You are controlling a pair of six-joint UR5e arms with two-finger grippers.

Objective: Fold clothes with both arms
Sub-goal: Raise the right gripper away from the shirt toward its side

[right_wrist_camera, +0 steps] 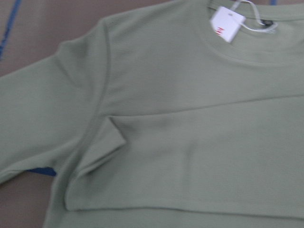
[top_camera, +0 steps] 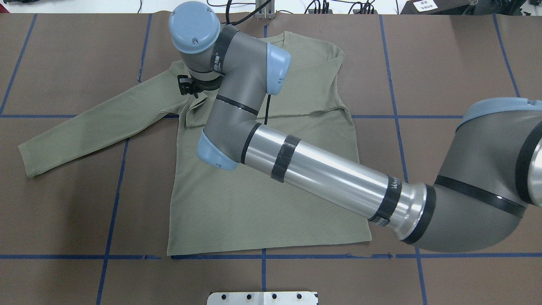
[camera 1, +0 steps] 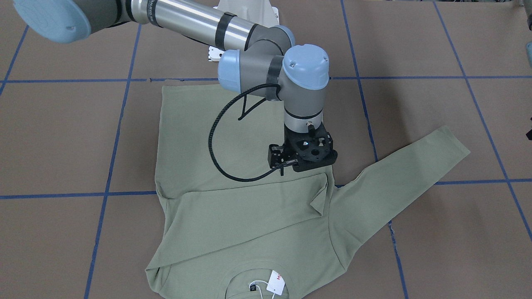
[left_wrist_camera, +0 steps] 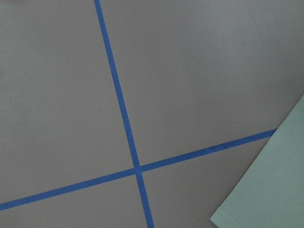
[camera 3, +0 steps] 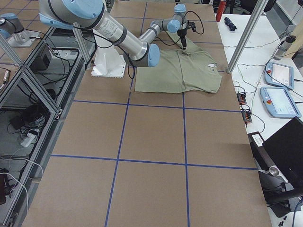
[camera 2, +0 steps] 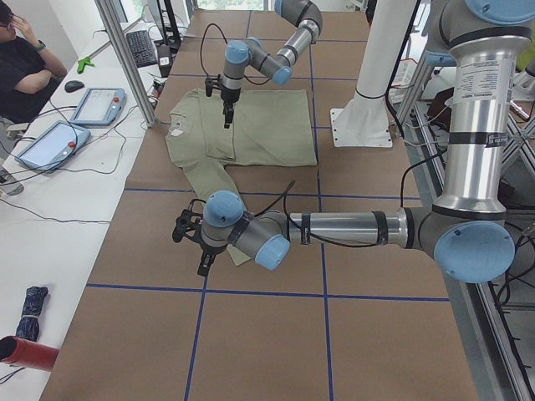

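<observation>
The sage-green shirt (camera 1: 232, 158) lies flat on the brown table (top_camera: 444, 63), its hang tag (camera 1: 277, 283) at the collar. One sleeve (camera 1: 249, 207) is folded across the chest, and its cuff (camera 1: 322, 191) lies just below my right gripper (camera 1: 303, 160). That gripper hovers over the shirt (top_camera: 262, 199), also in the overhead view (top_camera: 188, 87); its fingers are hidden. The other sleeve (top_camera: 93, 123) lies stretched out sideways. My left gripper (camera 2: 196, 251) is held high beside that sleeve's cuff (left_wrist_camera: 275, 190); I cannot tell whether it is open or shut.
Blue tape lines (left_wrist_camera: 123, 118) grid the table. The white pedestal base (top_camera: 262, 298) stands behind the shirt's hem. A white side bench with control tablets (camera 2: 96, 104) and a seated operator (camera 2: 25, 58) runs along the far edge.
</observation>
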